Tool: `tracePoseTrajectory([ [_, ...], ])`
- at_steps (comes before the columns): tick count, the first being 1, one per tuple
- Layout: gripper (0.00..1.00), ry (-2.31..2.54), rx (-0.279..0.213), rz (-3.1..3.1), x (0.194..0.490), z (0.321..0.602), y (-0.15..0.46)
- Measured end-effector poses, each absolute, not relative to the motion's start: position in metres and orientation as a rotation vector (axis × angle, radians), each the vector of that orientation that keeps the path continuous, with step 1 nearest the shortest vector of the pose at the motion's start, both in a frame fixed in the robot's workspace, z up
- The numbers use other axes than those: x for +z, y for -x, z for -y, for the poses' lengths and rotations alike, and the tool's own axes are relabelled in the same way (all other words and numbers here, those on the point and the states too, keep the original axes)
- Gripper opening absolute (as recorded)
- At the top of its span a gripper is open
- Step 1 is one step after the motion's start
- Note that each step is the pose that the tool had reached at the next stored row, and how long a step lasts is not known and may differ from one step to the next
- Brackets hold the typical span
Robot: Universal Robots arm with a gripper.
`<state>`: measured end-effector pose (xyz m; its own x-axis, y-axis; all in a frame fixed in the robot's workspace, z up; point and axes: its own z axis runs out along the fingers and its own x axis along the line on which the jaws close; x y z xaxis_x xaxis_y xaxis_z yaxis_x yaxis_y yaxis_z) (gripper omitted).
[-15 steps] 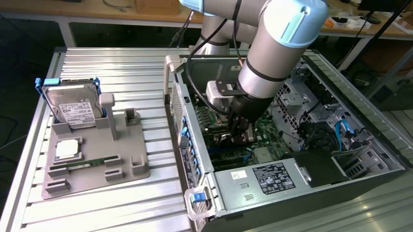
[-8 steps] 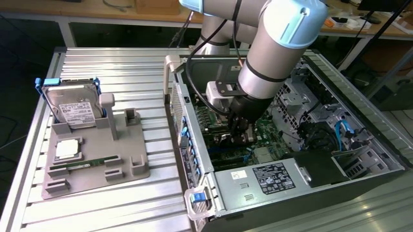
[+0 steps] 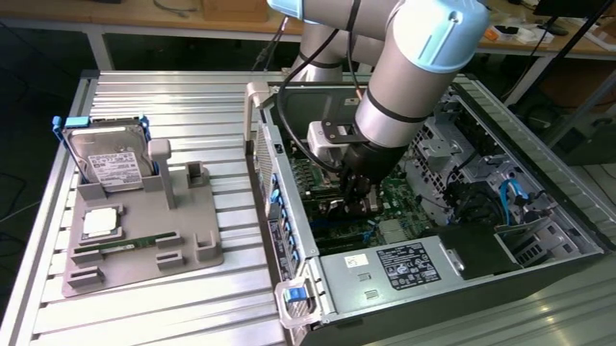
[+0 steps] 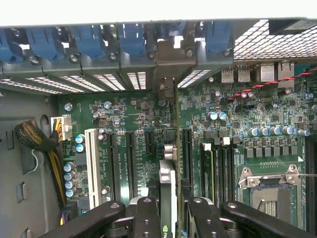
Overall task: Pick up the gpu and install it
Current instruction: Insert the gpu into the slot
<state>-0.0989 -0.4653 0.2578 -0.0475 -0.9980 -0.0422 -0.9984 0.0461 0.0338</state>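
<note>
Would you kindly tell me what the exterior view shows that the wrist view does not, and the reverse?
Exterior view: the arm reaching into the open computer case, the power supply, and on the exterior view's left a gray fixture with the hard drive and RAM stick. Wrist view: the white slot, the empty CPU socket and blue latches along the case wall. Both: the tool shut on the gpu, held edge-on over the motherboard.

The motherboard (image 4: 138, 114) is green, with black slots and one white slot (image 4: 91, 166). Blue clips (image 4: 131, 39) sit above it. The graphics card (image 4: 169, 188) is dark with silver. The arm (image 3: 423, 65) is silver and pale blue, and the counter (image 3: 173, 94) is ribbed grey.
</note>
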Motion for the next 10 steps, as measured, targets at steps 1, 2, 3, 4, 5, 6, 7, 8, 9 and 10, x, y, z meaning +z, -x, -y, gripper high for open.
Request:
tracePoseTrajectory([
  [1, 0.27, 2.163, 0.085, -2.267, 0.2583, 0.4653, 0.0989],
  [2, 0.27, 2.164, 0.085, -2.268, 0.2591, 0.4653, 0.0989],
  [3, 0.27, 2.164, 0.086, -2.268, 0.2593, 0.4653, 0.0989],
  [4, 0.27, 2.164, 0.086, -2.268, 0.2593, 0.4653, 0.0989],
  [5, 0.27, 2.164, 0.086, -2.268, 0.2594, 0.4653, 0.0989],
  [6, 0.27, 2.164, 0.086, -2.268, 0.2594, 0.4653, 0.0989],
  [7, 0.27, 2.164, 0.086, -2.268, 0.2595, 0.4654, 0.0989],
  [8, 0.27, 2.164, 0.086, -2.268, 0.2596, 0.4657, 0.099],
  [9, 0.27, 2.164, 0.086, -2.268, 0.2595, 0.466, 0.0989],
  [10, 0.27, 2.164, 0.087, -2.268, 0.2594, 0.4663, 0.0989],
])
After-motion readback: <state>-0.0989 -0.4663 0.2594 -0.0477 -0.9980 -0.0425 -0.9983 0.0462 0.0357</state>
